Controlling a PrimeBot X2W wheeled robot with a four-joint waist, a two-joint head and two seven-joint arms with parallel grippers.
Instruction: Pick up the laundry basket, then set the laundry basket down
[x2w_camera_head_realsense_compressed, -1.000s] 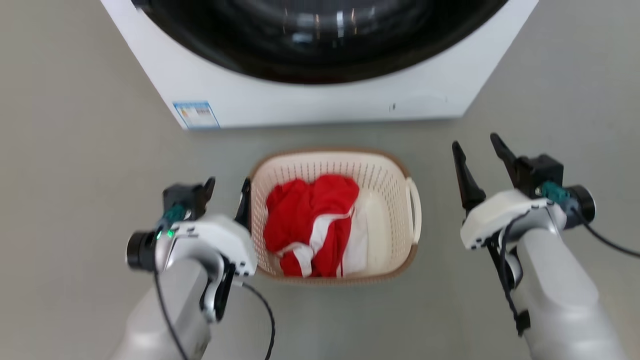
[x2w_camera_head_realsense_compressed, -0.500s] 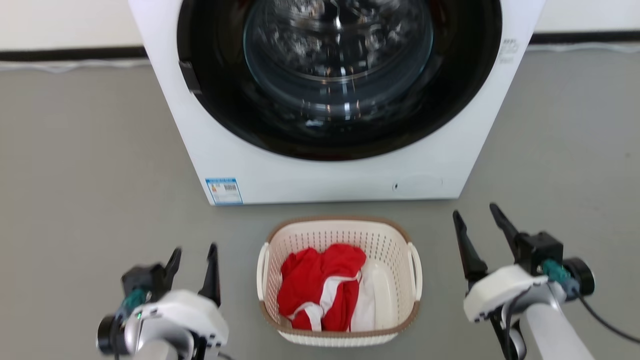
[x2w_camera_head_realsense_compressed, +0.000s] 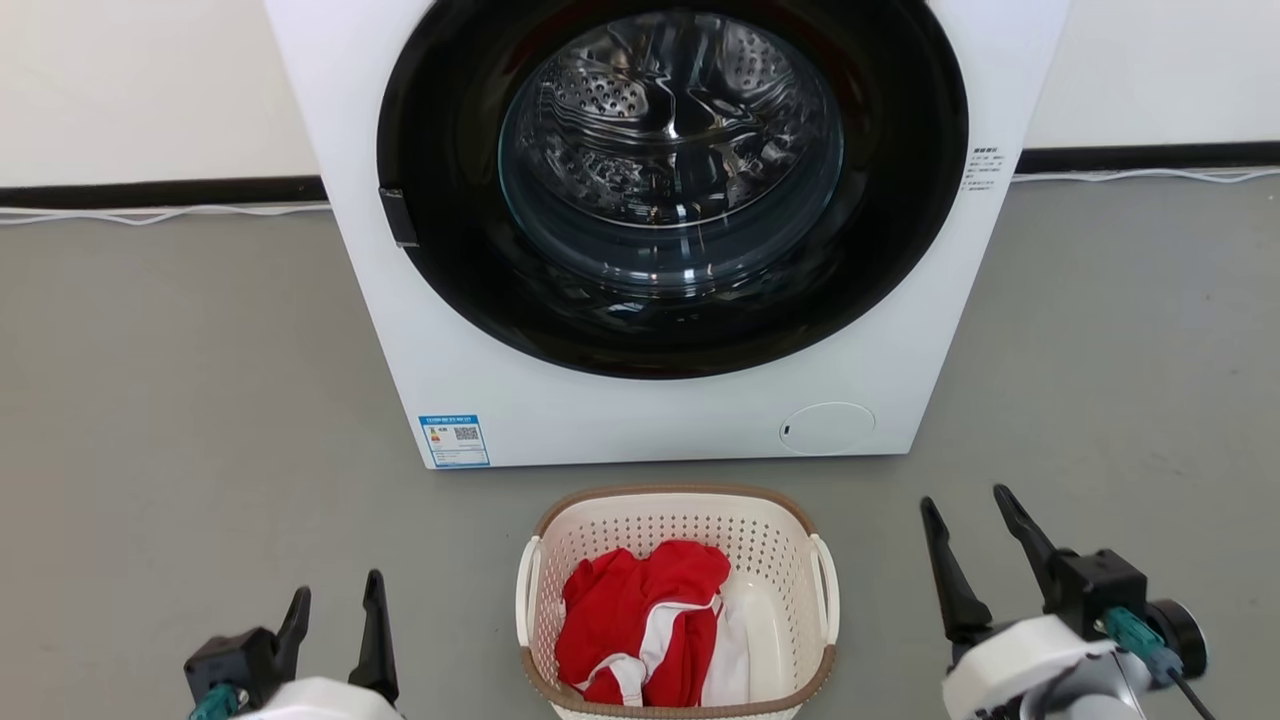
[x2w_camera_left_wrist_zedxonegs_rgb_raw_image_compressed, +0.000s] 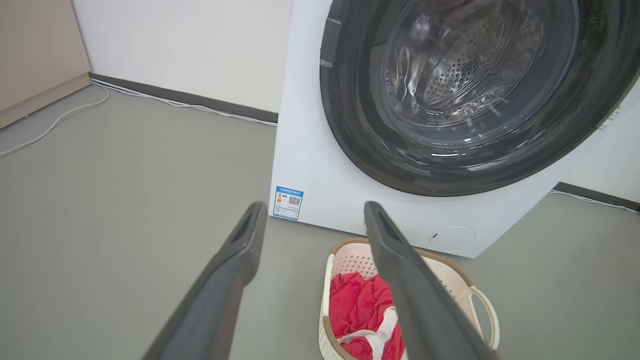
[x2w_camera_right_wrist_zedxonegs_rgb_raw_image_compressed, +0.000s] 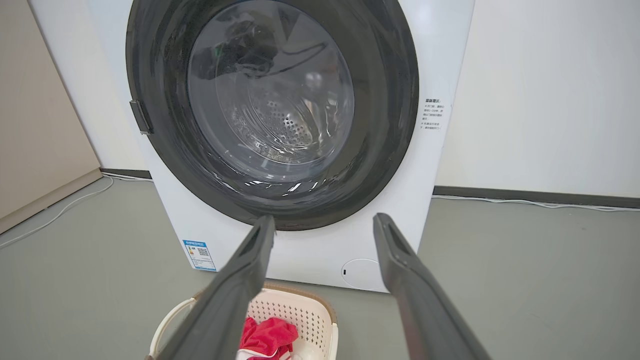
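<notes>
You have a plain grey floor (x2w_camera_head_realsense_compressed: 180, 400) before you. On it the white washer (x2w_camera_head_realsense_compressed: 640, 425) stands at 12 o'clock, the laundry basket (x2w_camera_head_realsense_compressed: 680, 525) sits near its front at 6 o'clock without touching it, and a thin white cable (x2w_camera_head_realsense_compressed: 150, 213) lies along the wall at 10 o'clock.

Left claw (x2w_camera_head_realsense_compressed: 338, 586) now off laundry basket (x2w_camera_head_realsense_compressed: 650, 524)

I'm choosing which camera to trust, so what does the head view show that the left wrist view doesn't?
Head view: the right gripper, open, off to the right of the laundry basket. Left wrist view: a beige panel beside the white wall. Both: the left gripper, open, the washer with its blue label, and the red garment lying in the laundry basket on the grey floor.
</notes>
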